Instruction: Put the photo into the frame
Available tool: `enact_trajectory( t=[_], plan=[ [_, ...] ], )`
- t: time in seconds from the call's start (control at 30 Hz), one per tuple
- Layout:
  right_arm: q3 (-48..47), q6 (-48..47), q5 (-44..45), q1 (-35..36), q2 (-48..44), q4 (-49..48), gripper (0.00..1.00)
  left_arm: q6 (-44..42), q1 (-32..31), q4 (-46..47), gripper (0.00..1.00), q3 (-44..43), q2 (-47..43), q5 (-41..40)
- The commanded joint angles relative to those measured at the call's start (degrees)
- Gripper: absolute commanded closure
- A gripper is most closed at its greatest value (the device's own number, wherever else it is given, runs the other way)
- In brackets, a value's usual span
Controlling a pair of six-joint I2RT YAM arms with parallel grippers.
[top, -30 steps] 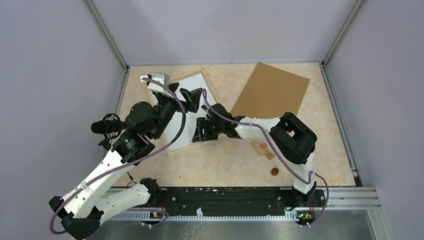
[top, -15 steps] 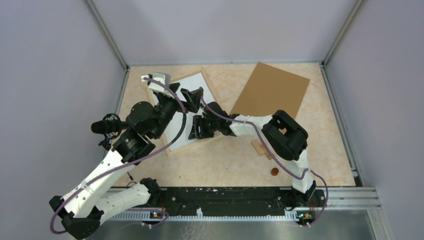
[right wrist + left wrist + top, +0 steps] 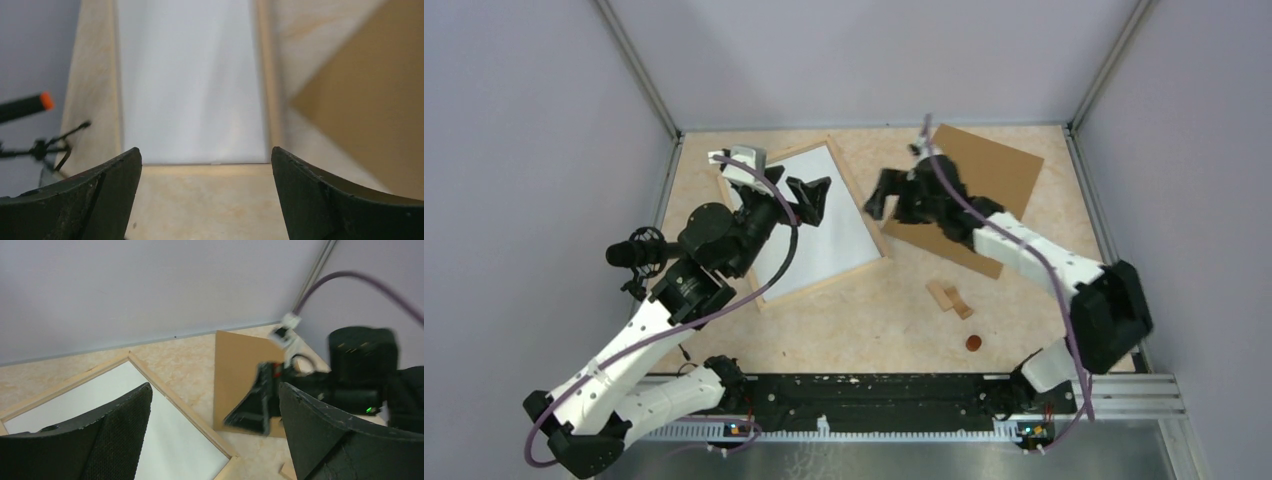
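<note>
Table (image 3: 874,325) | 1 frame (image 3: 858,200) | 1 photo (image 3: 984,175) | 2 blocks (image 3: 946,297) | left fingers (image 3: 812,195), right fingers (image 3: 886,195): spread, empty

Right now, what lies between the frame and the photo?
Only bare table, in the top view; the right gripper, jaws open, hangs above that strip.

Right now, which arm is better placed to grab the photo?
Right. The right arm's fingers hover open at the photo's edge; the left arm's fingers sit over the frame, farther off.
</note>
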State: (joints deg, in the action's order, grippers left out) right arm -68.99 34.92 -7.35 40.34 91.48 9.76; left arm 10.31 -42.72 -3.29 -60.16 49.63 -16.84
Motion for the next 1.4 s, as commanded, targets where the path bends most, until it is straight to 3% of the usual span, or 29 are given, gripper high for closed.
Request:
enact_trajectory(
  t=[0.0,0.1,0.2,0.4,0.6,0.73,0.93,1.37],
  plan=[
    [8.3,-4.7,22.1,-12.7,-11.2,11.5,0.01,0.9,0.3,2.7,0.01,0.8,3.4,2.5],
    [13.1,-6.3,31.6,-21.5,-14.1,14.2,0.01,2.5,0.3,2.3,0.01,0.2,9.4,6.7],
    [16.6,-7.8,29.8,-29.9,-13.8,14.1,0.01,5.1,0.2,-0.6,0.01,-3.2,18.5,11.3],
    [23.8,-9.6,12.8,-42.4,-12.3,5.0,0.01,10.9,0.2,-2.6,0.01,-13.7,39.9,20.2],
    [28.1,-6.3,-8.1,-51.4,-8.2,-3.7,0.02,9.3,-0.2,-2.6,0.02,-26.5,58.4,15.8],
    [30.4,-4.9,-15.5,-53.8,-6.9,-7.8,0.02,6.7,-0.2,-8.7,0.02,-37.9,70.0,8.8],
    [31.9,-4.5,-16.7,-54.4,-6.0,-9.3,0.03,6.9,0.2,-13.3,0.02,-48.7,80.9,9.1],
    [33.4,-3.8,-18.7,-54.6,-3.4,-13.3,0.03,12.2,2.0,-18.4,0.02,-51.7,88.3,11.8]
  ],
)
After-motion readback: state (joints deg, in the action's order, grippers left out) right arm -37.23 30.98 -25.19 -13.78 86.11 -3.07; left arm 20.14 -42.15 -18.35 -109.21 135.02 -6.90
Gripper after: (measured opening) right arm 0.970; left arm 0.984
